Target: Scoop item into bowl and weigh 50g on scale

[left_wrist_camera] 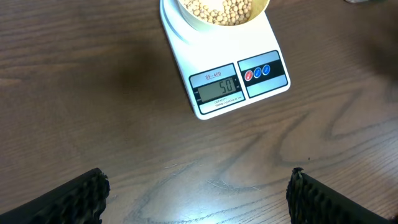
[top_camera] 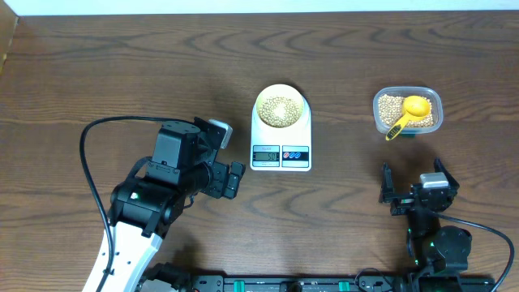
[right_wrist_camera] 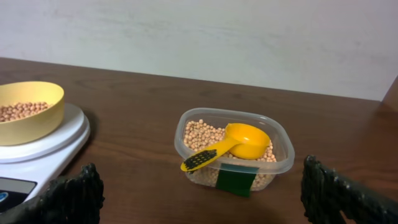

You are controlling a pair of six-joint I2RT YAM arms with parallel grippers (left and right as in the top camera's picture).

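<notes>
The white scale (top_camera: 281,139) stands mid-table; its display reads 50 in the left wrist view (left_wrist_camera: 217,89). The pale-yellow bowl (top_camera: 281,109) sits on its platform, holding tan beans (top_camera: 278,107); it shows at the left of the right wrist view (right_wrist_camera: 28,112). More beans (right_wrist_camera: 198,134) fill a clear plastic container (top_camera: 408,111) at the right, with a yellow scoop (right_wrist_camera: 239,143) resting in it. My left gripper (top_camera: 233,179) is open and empty, left of and in front of the scale. My right gripper (top_camera: 413,186) is open and empty, in front of the container.
A green label (right_wrist_camera: 235,180) is on the container's near wall. The scale has red and blue buttons (left_wrist_camera: 257,72) by its display. A black cable (top_camera: 93,154) loops at the left of the table. A rail (top_camera: 284,284) runs along the table's front edge.
</notes>
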